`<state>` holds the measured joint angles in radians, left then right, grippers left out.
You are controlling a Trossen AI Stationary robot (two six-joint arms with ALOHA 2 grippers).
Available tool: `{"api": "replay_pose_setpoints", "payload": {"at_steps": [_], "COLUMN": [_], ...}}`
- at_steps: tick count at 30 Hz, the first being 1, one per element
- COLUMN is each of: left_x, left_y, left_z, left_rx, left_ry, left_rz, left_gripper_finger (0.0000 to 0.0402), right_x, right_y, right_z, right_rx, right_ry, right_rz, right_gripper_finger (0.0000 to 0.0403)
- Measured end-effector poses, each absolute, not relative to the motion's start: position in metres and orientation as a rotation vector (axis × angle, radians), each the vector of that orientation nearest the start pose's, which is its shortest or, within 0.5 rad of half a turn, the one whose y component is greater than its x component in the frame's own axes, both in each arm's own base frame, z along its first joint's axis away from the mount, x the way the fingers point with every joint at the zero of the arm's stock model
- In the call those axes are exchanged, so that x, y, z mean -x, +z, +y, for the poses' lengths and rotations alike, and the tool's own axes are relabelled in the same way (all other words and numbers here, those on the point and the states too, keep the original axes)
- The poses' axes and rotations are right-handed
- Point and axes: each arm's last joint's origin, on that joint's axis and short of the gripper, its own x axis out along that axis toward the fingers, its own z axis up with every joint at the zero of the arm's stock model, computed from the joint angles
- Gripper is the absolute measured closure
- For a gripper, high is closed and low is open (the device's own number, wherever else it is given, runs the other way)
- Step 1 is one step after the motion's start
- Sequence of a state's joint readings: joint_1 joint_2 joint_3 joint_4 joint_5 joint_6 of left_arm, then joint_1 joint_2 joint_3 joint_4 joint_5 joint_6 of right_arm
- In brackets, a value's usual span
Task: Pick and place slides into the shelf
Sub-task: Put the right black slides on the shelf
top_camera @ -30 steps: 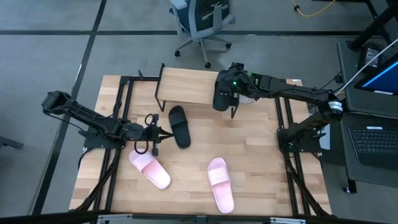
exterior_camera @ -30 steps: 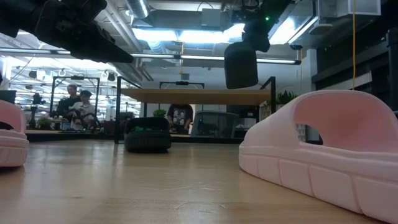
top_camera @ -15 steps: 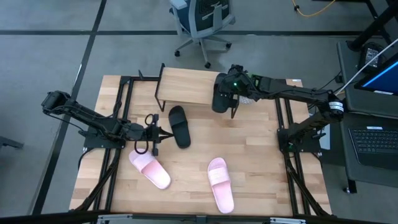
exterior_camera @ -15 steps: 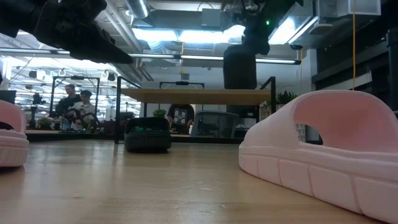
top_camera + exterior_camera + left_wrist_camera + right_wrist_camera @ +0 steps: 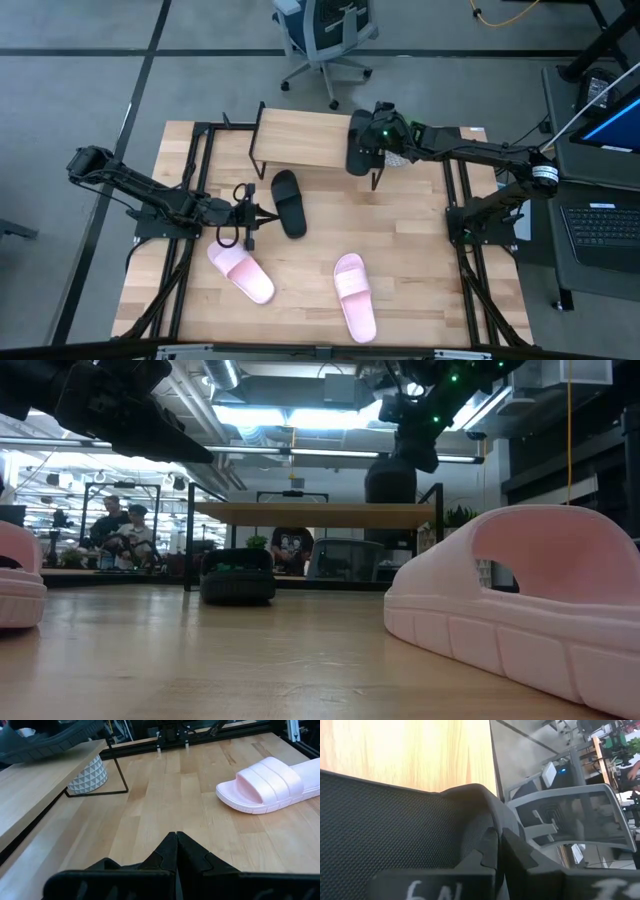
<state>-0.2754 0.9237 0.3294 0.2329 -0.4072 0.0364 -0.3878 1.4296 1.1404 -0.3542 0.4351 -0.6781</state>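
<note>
Across the wide pale wooden counter (image 5: 400, 230) the things lie spread between two dark arms. At its far edge stands the low shelf (image 5: 300, 140) with a light plank top and thin black metal legs. Over the shelf's right end, the right gripper (image 5: 366, 150) has its jaws closed on a matte black open-toe slide (image 5: 358, 143), held above the plank; the low view shows that slide (image 5: 391, 478) hanging upright just at the plank's level, and the right wrist view shows its textured black sole (image 5: 385, 825) pressed against the fingers. A second matte black slide (image 5: 289, 202) lies flat on the counter just in front of the shelf. Nearer the front lie two light pink wide-strap slides, one at front left (image 5: 241, 272) and one at front centre (image 5: 354, 296), well apart from each other. The left gripper (image 5: 247, 217) waits well above the counter between the lying black slide and the left pink one, its jaws closed together and holding nothing. A small white cup with a triangle pattern (image 5: 88, 776) sits just beyond the shelf's right end.
</note>
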Motion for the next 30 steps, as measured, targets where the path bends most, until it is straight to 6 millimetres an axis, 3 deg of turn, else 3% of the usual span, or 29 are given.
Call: {"api": "replay_pose_setpoints", "payload": {"at_steps": [30], "left_x": [-0.1818], "left_y": [0.1933], "left_z": [-0.0394], "left_rx": [-0.158], "left_ry": [0.124], "left_rz": [0.343], "left_gripper_finger": [0.0401], "right_x": [-0.2792], "right_y": [0.2931], "right_z": [-0.1303], "right_rx": [0.662], "right_ry": [-0.509], "right_rz": [0.957], "right_gripper_finger": [0.0391]}}
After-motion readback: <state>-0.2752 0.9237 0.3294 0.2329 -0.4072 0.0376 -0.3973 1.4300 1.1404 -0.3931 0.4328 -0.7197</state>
